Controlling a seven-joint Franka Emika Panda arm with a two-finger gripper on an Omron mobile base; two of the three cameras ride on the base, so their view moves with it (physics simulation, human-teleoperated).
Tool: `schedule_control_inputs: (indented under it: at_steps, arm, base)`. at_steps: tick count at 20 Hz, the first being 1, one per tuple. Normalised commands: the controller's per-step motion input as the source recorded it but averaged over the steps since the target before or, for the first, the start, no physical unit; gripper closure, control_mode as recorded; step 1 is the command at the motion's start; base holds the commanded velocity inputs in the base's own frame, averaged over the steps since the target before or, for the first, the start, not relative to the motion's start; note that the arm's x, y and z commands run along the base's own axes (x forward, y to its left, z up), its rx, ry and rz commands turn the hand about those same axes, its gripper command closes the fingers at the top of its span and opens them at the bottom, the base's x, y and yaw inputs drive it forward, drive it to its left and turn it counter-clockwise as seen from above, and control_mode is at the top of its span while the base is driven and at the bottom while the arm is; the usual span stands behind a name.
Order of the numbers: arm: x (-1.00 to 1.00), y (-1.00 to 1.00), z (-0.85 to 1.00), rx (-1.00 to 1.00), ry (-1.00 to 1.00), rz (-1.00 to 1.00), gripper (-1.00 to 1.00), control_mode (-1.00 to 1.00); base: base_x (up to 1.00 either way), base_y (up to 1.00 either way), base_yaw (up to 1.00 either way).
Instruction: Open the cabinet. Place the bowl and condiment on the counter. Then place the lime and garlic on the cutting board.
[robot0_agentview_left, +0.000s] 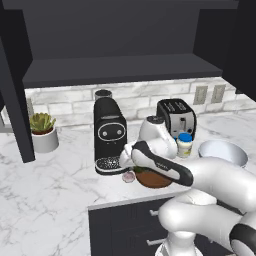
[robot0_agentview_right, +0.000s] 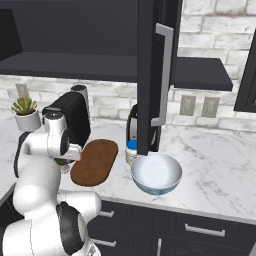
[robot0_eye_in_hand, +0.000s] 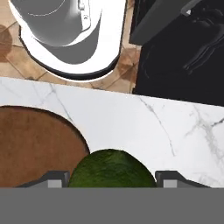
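Jaws (robot0_eye_in_hand: 112, 181) gripping lime (robot0_eye_in_hand: 112, 168) — beside cutting board (robot0_eye_in_hand: 39, 144), above counter (robot0_eye_in_hand: 144, 127)

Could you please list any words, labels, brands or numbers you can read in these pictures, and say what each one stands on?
There are none to read. The coffee machine shows only round button shapes on its front, with no letters. The jar, toaster and bowl carry no legible print.

Two rear base views, close hand view
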Motion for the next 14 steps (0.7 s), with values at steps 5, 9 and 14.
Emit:
schedule_control_inputs:
  at_steps: [5, 9, 14]
  arm:
    - [0.47, -0.66, 0.03, -0.01, 0.05, -0.25, 1.00, -1.00]
    - [0.77, -0.24, 0.00, -0.01, 0.00, -0.19, 1.00, -1.00]
    - [0.85, 0.00, -0.01, -0.02, 0.00, -0.12, 1.00, -1.00]
  base:
    - [0.00, 0.00, 0.00]
    - [0.00, 0.00, 0.00]
    - [0.00, 0.00, 0.00]
